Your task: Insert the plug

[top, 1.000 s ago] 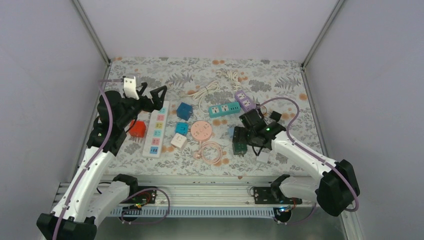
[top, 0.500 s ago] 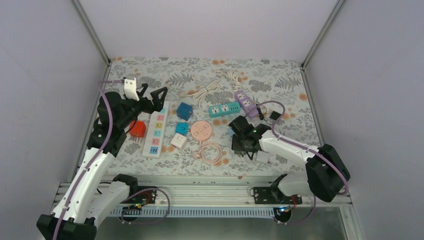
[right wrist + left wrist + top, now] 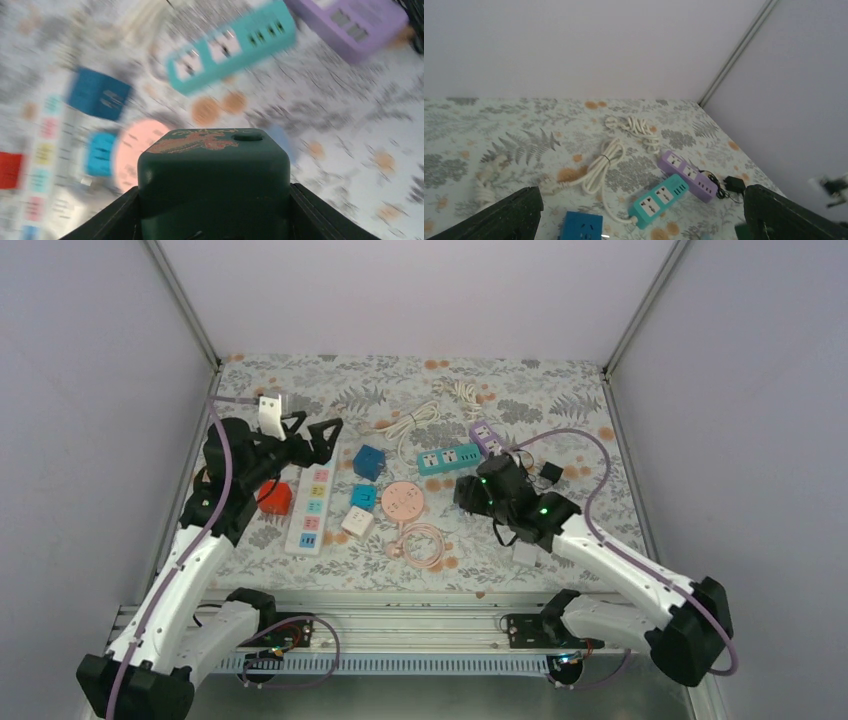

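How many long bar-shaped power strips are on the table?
3: white strip on the left, teal strip mid-table, purple strip just right of it. The right arm may hide more.

White arms [image 3: 190, 560], black joints [image 3: 690, 640], purple cables [image 3: 565, 430].

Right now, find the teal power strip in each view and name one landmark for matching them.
Top external: the teal power strip lies right of centre, toward the back of the table.
Left wrist: bottom centre, slightly right.
Right wrist: top centre, blurred, beyond the dark green cube.
Shared landmark: the purple power strip lies beside its right end in all three.
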